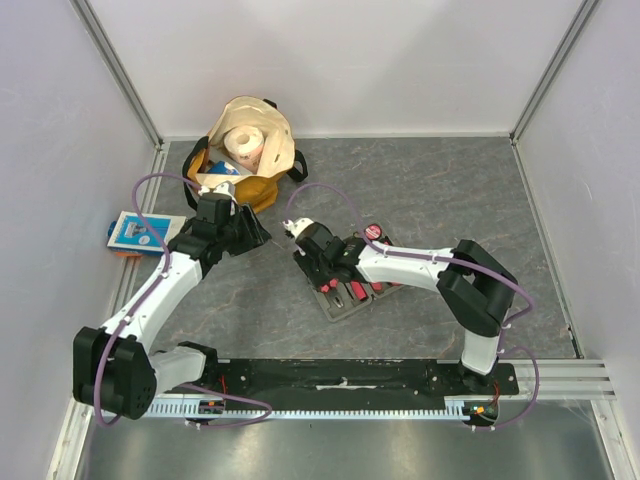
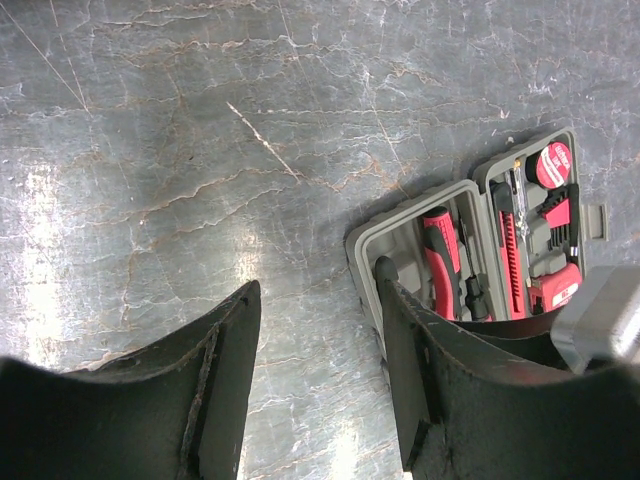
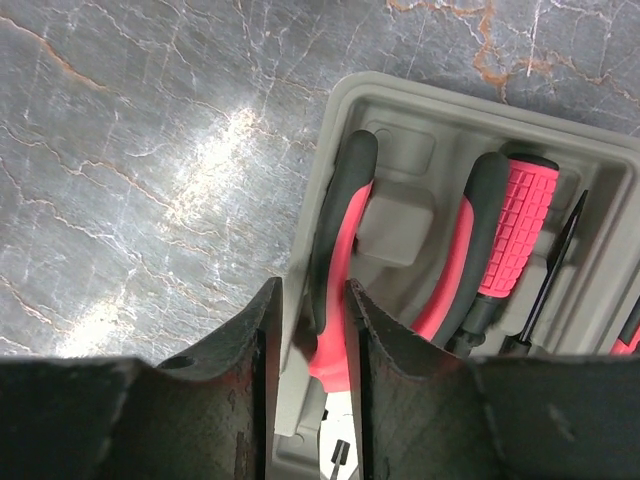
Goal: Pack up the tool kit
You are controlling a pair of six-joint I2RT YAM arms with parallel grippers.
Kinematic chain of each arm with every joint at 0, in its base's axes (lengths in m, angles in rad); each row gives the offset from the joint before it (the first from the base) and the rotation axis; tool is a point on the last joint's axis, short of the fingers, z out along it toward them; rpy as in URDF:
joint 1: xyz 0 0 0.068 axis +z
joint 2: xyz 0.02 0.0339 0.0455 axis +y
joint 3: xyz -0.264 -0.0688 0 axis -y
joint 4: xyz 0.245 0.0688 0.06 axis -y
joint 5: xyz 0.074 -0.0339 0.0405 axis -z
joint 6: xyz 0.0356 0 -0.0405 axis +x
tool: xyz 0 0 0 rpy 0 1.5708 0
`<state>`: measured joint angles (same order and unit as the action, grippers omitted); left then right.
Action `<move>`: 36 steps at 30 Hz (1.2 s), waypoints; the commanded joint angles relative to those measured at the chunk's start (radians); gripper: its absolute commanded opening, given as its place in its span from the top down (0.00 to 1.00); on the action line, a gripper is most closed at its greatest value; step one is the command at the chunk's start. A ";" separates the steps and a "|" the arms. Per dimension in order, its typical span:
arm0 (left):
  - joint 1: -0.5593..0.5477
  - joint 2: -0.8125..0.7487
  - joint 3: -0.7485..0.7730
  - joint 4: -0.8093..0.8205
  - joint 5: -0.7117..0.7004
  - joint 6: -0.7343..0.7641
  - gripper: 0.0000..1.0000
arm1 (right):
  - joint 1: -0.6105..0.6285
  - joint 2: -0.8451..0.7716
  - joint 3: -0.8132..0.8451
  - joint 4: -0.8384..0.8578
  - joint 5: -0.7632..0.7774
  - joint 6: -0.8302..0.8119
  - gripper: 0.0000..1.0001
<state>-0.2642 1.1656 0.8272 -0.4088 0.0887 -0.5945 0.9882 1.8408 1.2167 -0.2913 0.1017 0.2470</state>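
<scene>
The grey tool kit case (image 1: 337, 306) lies open on the mat, with red-and-black tools in its slots and a round tape measure (image 1: 374, 232) at its far end. My right gripper (image 1: 318, 268) hangs over the case's left half. In the right wrist view its jaws (image 3: 310, 290) stand open astride the case rim (image 3: 400, 100) and one handle of the pliers (image 3: 340, 230), which lie in their slot beside a screwdriver (image 3: 520, 210). My left gripper (image 2: 318, 280) is open and empty over bare mat, left of the case (image 2: 365, 250).
A tan-and-yellow bag (image 1: 262, 120) holding a paper roll (image 1: 243, 143) stands at the back left. A blue-and-white packet (image 1: 135, 232) lies by the left wall. White walls close in three sides, and the arms' mounting rail (image 1: 340, 385) runs along the near edge.
</scene>
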 commanded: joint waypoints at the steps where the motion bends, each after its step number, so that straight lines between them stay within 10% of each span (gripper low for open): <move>1: 0.002 0.006 -0.002 0.041 0.019 -0.021 0.42 | 0.000 -0.075 0.012 0.038 0.007 0.031 0.61; 15: 0.002 0.045 -0.028 0.074 0.097 -0.037 0.42 | 0.000 -0.100 -0.019 0.011 0.184 0.002 0.15; 27: 0.002 0.106 -0.057 0.116 0.186 -0.056 0.42 | -0.002 -0.029 -0.022 0.007 0.033 0.015 0.16; 36: 0.002 0.216 -0.060 0.157 0.285 -0.065 0.43 | -0.002 -0.012 -0.019 0.000 -0.011 0.052 0.36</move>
<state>-0.2642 1.3422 0.7658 -0.3099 0.3004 -0.6334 0.9863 1.8214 1.1961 -0.2943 0.1181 0.2779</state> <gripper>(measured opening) 0.576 0.678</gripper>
